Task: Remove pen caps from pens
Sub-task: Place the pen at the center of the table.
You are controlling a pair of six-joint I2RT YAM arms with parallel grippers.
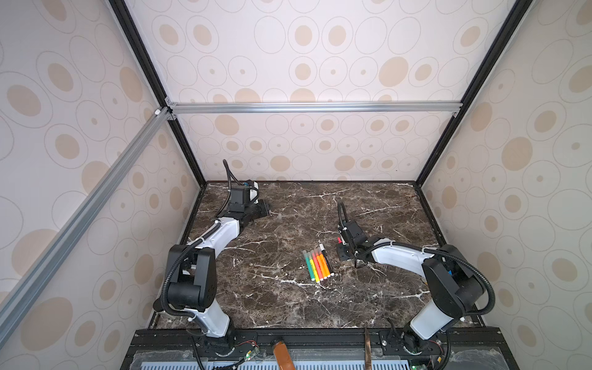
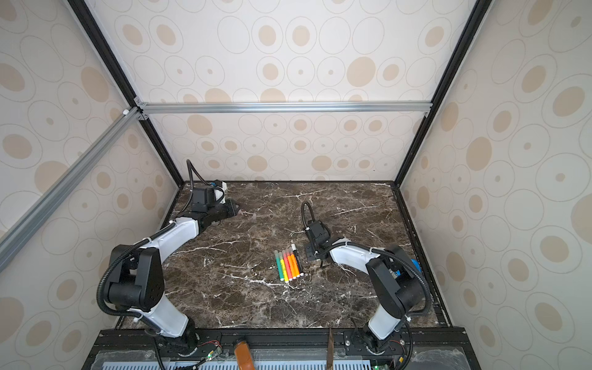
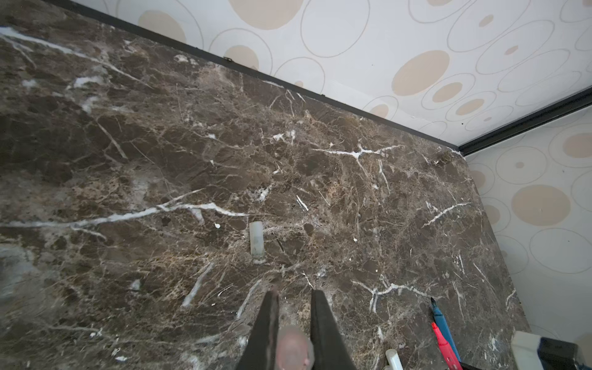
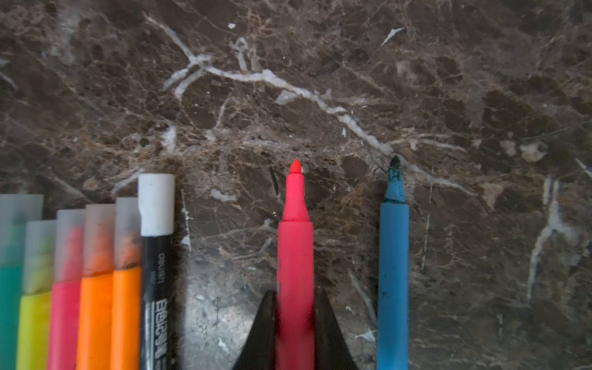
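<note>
Polished brown marble table (image 1: 288, 304), frosted translucent plastic pen caps (image 4: 99, 237).

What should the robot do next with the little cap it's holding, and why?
Probably open the left gripper and drop the pink-tinted cap beside the loose cap on the table. The cap looks fully off: the right gripper holds the pink pen bare-tipped.

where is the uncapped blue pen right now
Right wrist view: the blue pen lies beside the pink pen clamped in the right gripper, on the side away from the capped pens.
</note>
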